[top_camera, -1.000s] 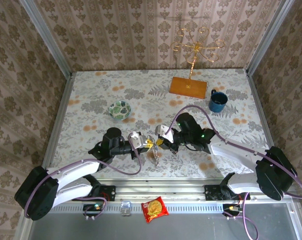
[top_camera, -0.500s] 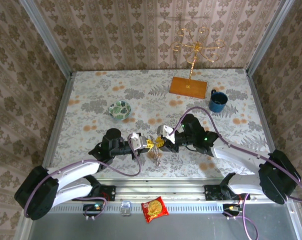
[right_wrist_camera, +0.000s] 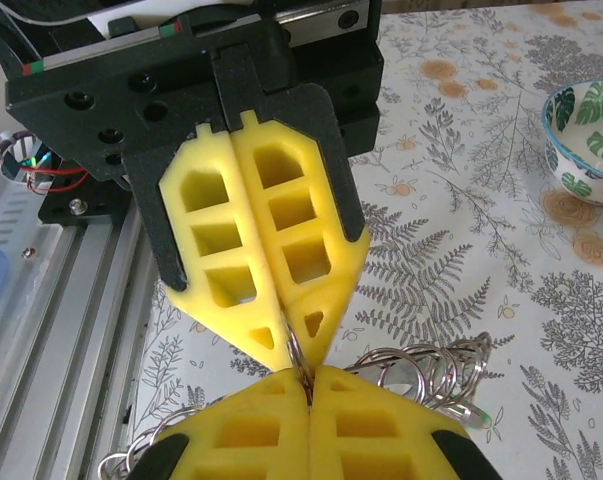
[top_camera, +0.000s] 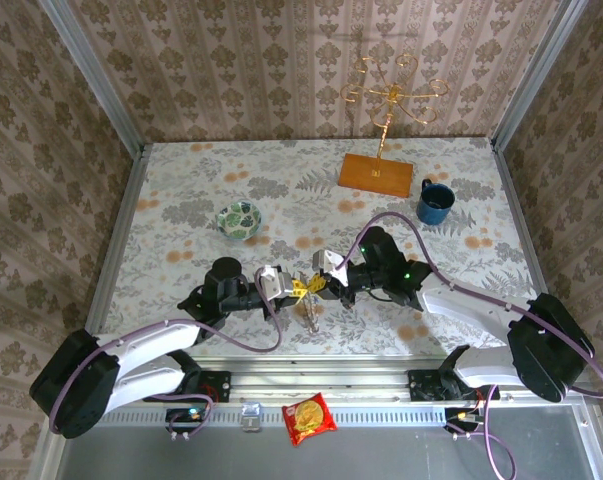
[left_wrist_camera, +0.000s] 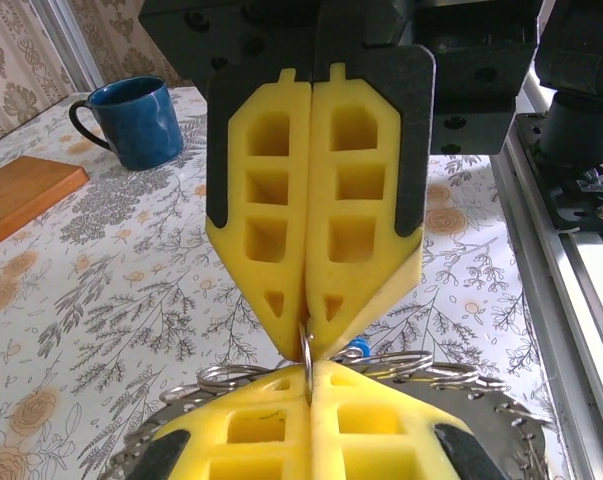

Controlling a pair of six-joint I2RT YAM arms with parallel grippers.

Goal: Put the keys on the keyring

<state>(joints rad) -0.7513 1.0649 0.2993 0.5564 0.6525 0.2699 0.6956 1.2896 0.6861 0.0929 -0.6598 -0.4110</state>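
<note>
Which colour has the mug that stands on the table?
The mug is dark blue, seen best in the left wrist view.

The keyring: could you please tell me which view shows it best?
Left wrist: the keyring arcs close up, its wire loops clear. Right wrist shows fewer loops; top external shows a small dangling bit.

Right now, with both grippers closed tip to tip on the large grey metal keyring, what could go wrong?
The left gripper and right gripper both pinch one thin wire loop of the large grey wreath-rimmed metal keyring; pulling apart may bend it or free it. Most of the ring lies outside that small pinch, so a slip could drop it. A small blue piece, probably a key head, sits beside the fingertips and might jam.
</note>
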